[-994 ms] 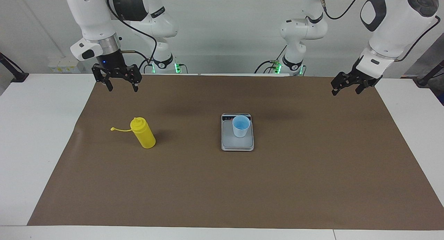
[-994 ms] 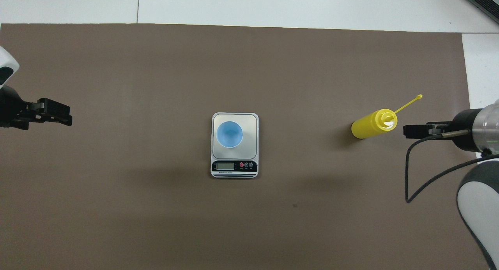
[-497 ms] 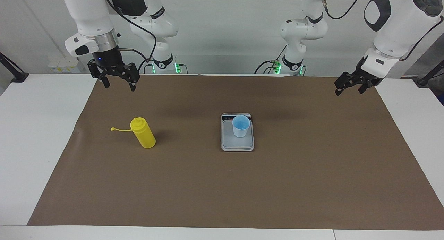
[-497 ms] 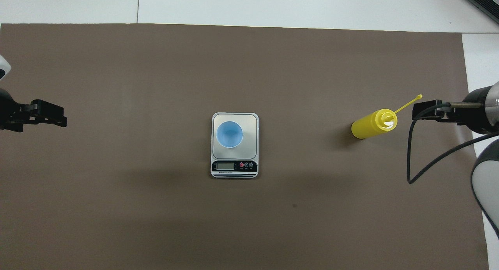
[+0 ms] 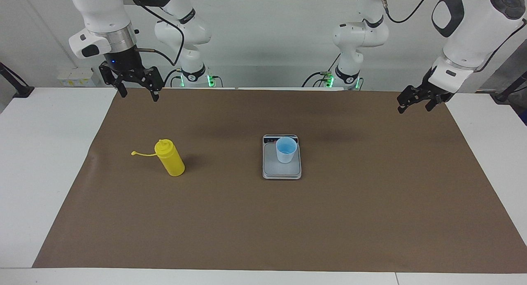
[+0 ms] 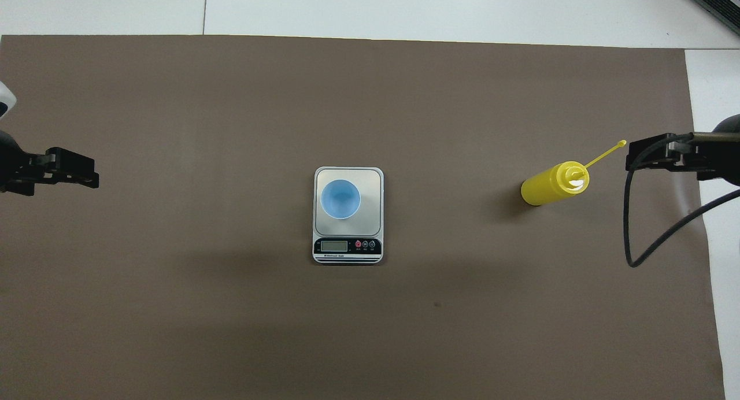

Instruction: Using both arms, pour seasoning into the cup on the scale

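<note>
Brown paper mat (image 5: 350,219) covers the middle of your tabletop (image 5: 37,161), and the scale (image 5: 281,169) sits at its centre, so take that as your landmark. You've got the cup (image 5: 286,149), light blue, standing upright on the scale's grey plate, near its middle, clear of the dark display strip, which faces the robots. Look toward the right arm's end of the tabletop from the scale and there's your seasoning (image 5: 169,158), the yellow squeeze bottle, standing on the mat well apart from the scale, with its thin cap strap sticking out away from the scale. Nothing is touching it.

Your right gripper (image 5: 136,91) hangs in the air over the mat's edge, off toward the right arm's end from the scale, fingers pointing down and spread apart, holding nothing. Your left gripper (image 5: 416,104) is up over the edge of the mat toward the left arm's end from the scale, pointing down, its fingers parted too and empty. Both sit well clear of the scale, the cup and the bottle.
</note>
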